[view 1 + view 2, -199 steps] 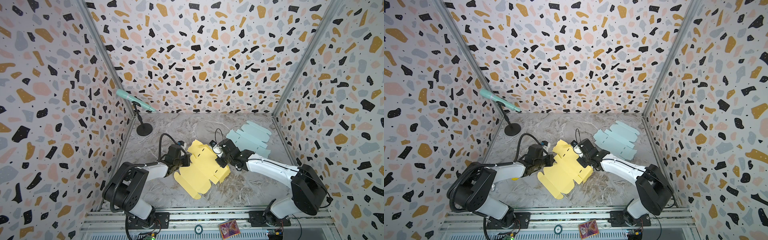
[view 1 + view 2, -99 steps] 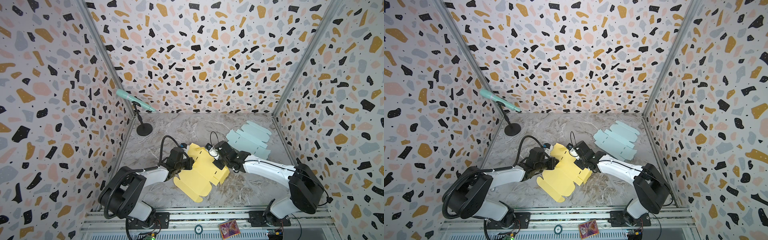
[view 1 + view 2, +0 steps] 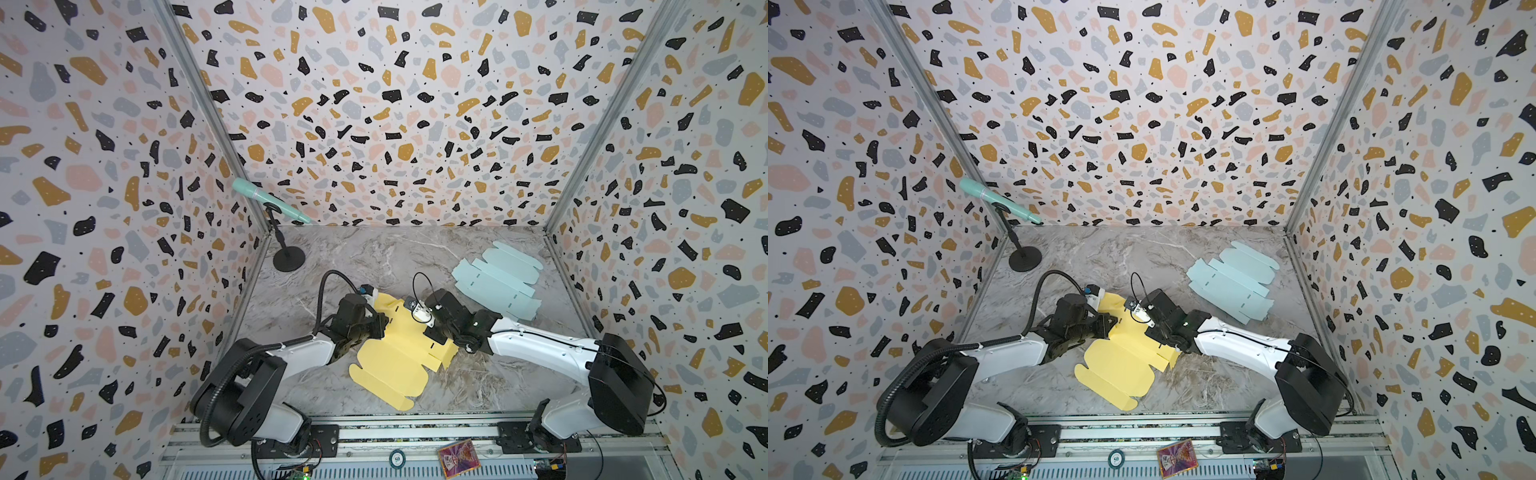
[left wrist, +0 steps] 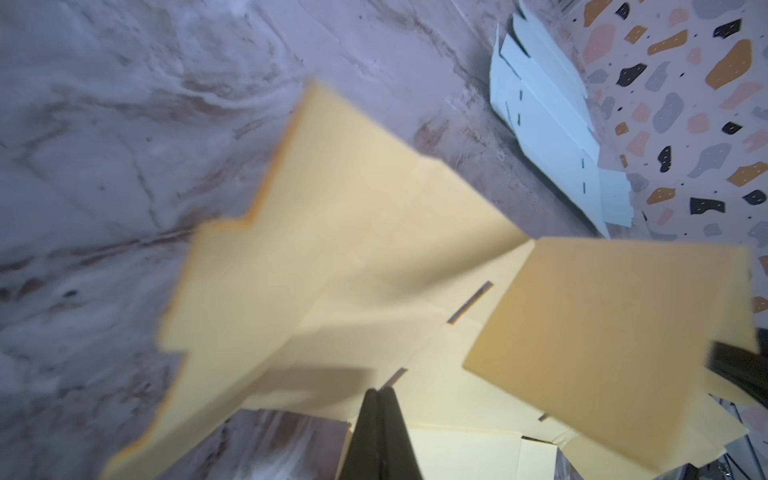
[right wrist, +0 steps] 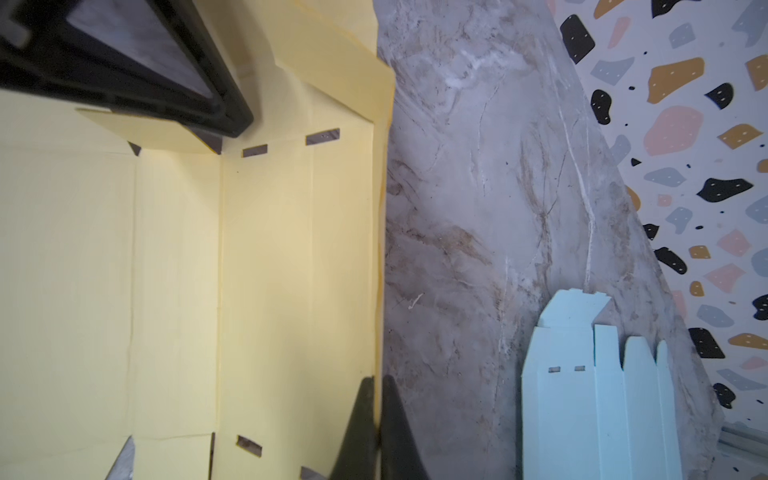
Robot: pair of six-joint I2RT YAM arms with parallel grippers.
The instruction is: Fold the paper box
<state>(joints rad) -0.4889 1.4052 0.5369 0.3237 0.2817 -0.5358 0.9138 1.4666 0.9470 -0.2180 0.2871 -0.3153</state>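
The paper box (image 3: 395,357) (image 3: 1121,365) is a flat yellow blank lying mid-table, with some flaps raised. My left gripper (image 3: 381,323) (image 3: 1111,322) sits at its left edge. In the left wrist view the left gripper (image 4: 378,391) has its fingers pressed together over the yellow sheet (image 4: 353,232). My right gripper (image 3: 434,333) (image 3: 1162,335) is at the blank's right side. In the right wrist view the right gripper (image 5: 378,380) is shut on the yellow sheet's edge (image 5: 266,270), with the paper between the fingers.
A light blue box blank lies flat at the back right, near the right wall. A green microphone on a black stand (image 3: 286,257) (image 3: 1025,259) stands in the back left corner. Patterned walls enclose three sides.
The yellow blank has shifted slightly toward the table's front, with both grippers staying shut at its edges. The left arm has stayed in about the same place.
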